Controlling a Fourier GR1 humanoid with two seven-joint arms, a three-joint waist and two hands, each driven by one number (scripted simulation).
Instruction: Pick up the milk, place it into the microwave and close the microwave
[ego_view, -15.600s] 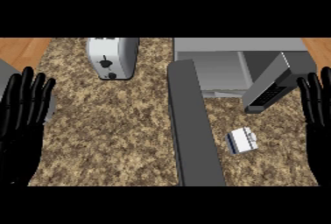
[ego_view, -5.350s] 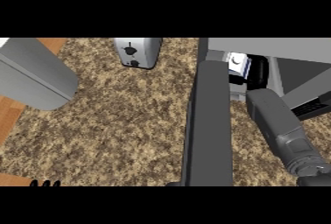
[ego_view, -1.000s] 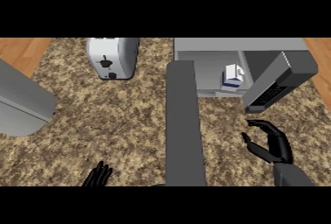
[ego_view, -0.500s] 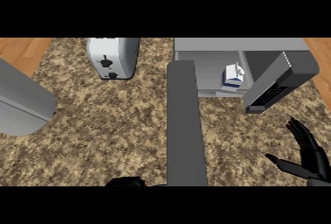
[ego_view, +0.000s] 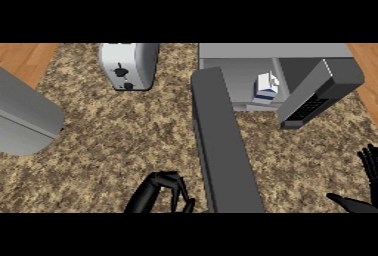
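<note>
You see a speckled brown worktop carrying a toaster at upper left and an open microwave at upper right.

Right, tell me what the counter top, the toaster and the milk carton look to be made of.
Counter top: looks like granite or a stone-like laminate, going by its brown and beige speckle.
Toaster: seems brushed or satin metal, a pale silver body with soft highlights; its knob and lever are black, perhaps plastic.
Milk carton: probably coated paperboard, a white boxy shape with blue print, standing inside the microwave.
</note>
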